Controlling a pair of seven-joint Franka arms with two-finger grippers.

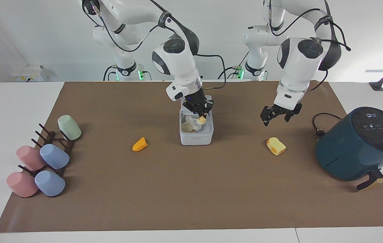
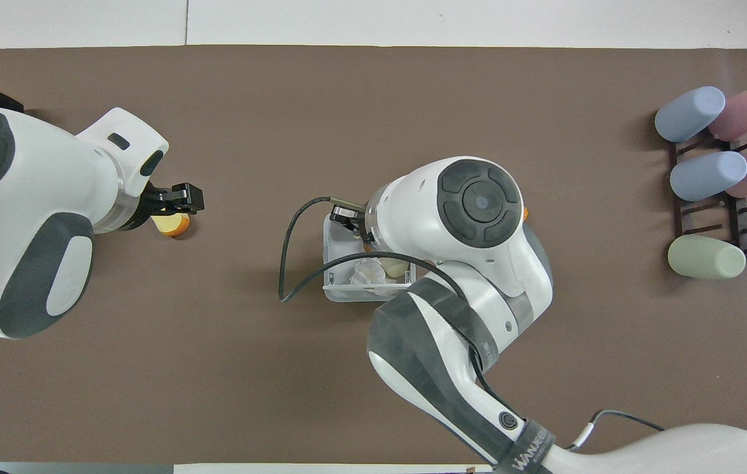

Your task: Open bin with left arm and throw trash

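The white bin (image 1: 196, 138) stands mid-table with its lid up; crumpled paper and a beige scrap lie inside. My right gripper (image 1: 201, 114) is over the open bin, starting to let go of the pale beige lump (image 1: 202, 119). In the overhead view the right arm covers part of the bin (image 2: 347, 289). The orange wedge (image 1: 139, 144) lies on the mat toward the right arm's end. The yellow bread chunk (image 1: 276, 146) lies toward the left arm's end. My left gripper (image 1: 276, 118) is open in the air above it, and partly covers the chunk (image 2: 174, 226) in the overhead view (image 2: 179, 201).
A dark teal air fryer (image 1: 360, 145) with its cable stands at the left arm's end of the table. A rack of pastel cups (image 1: 43, 158) lies at the right arm's end. The brown mat (image 1: 191, 195) covers the table.
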